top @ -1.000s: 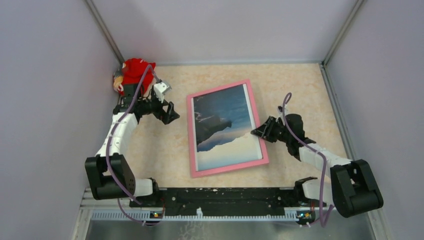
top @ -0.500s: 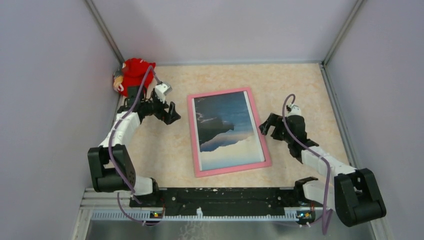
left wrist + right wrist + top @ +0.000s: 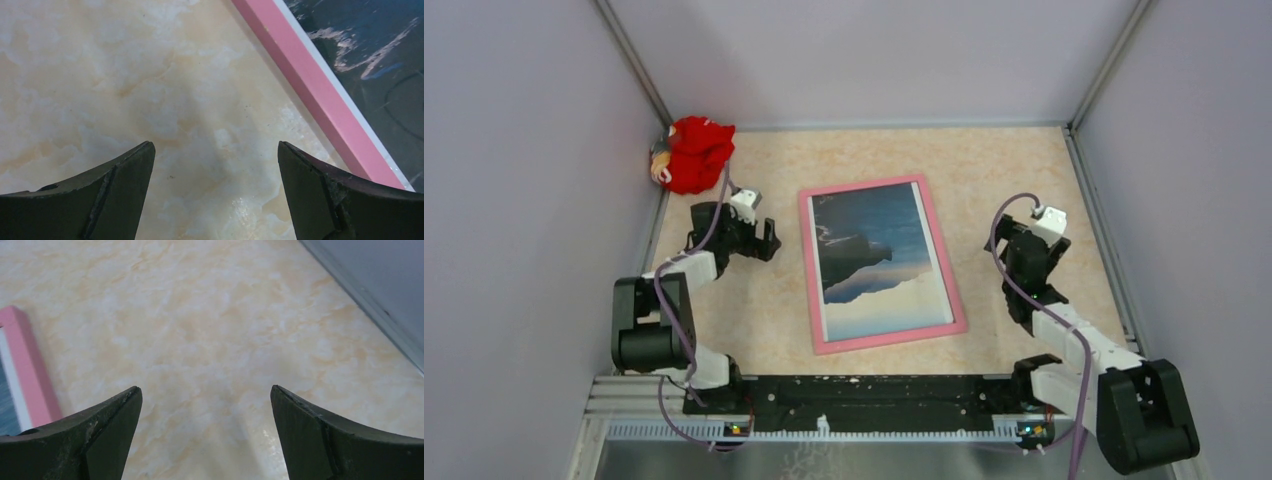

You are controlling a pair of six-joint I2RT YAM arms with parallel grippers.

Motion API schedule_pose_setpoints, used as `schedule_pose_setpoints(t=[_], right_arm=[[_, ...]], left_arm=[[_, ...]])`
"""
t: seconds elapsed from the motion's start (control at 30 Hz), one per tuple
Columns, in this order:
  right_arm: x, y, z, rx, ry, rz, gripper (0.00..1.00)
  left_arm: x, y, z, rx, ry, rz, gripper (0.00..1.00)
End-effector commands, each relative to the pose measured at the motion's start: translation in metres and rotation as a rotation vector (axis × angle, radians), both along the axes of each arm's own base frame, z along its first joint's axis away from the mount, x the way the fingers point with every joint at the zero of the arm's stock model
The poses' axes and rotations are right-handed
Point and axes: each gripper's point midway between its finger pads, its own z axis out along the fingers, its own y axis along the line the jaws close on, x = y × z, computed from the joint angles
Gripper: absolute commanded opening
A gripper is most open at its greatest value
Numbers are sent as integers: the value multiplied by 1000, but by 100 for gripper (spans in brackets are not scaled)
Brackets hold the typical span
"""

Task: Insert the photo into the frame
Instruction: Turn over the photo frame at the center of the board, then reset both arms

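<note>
The pink frame (image 3: pixel 807 270) lies flat in the middle of the table, and the blue mountain photo (image 3: pixel 872 250) shows inside its rim. My left gripper (image 3: pixel 767 238) hovers open just left of the frame's upper left side, touching nothing. In the left wrist view its gripper (image 3: pixel 215 146) spans bare table, with the frame rim (image 3: pixel 305 75) and the photo (image 3: pixel 375 45) at the right. My right gripper (image 3: pixel 1031 243) is open to the right of the frame and apart from it. In the right wrist view that gripper (image 3: pixel 205 388) is empty, with the frame's corner (image 3: pixel 30 365) at the left edge.
A red plush toy (image 3: pixel 692 152) sits in the far left corner. Purple walls enclose the table, and the right wall's metal base strip (image 3: pixel 370 300) runs close to my right gripper.
My right gripper opened at the frame's right edge, then pulled back to the right and turned away. The frame shifted and straightened slightly. My left arm drew back toward its base.
</note>
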Motion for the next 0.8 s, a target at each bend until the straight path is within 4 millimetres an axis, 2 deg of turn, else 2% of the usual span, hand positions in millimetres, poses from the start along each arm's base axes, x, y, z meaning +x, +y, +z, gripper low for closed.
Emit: schedule_pose_setpoints(t=[0.0,0.2,0.27,0.37,0.5,0.57,0.6,0.67,0.77], right_arm=[[-2,-41,9,-98,-111,-202,99],[3,-56,9,-159,-219,-254,99],[9,-55,11,-152,-251,-243,99],[12,-56,8,-166,-267,-241,99],[22,-25,8,-201,-285,-15,99],[11,-16,3,-228,-314,66,99],[10,-15,8,-243,-352,80,99],[10,-12,14,-267,-386,78,99],[34,-20,-4,-221,-247,59,99]], left_arm=[[27,8,11,-24,-173,81,99],[33,11,7,-51,-255,121,99],[33,8,15,-85,-294,120,99],[19,-5,22,-87,-419,37,99],[5,-5,27,-82,-474,52,99],[-1,-1,28,-81,-494,85,99],[-1,2,24,-77,-490,112,98],[1,-4,28,-80,-561,83,99],[4,-6,17,-42,-473,92,99]])
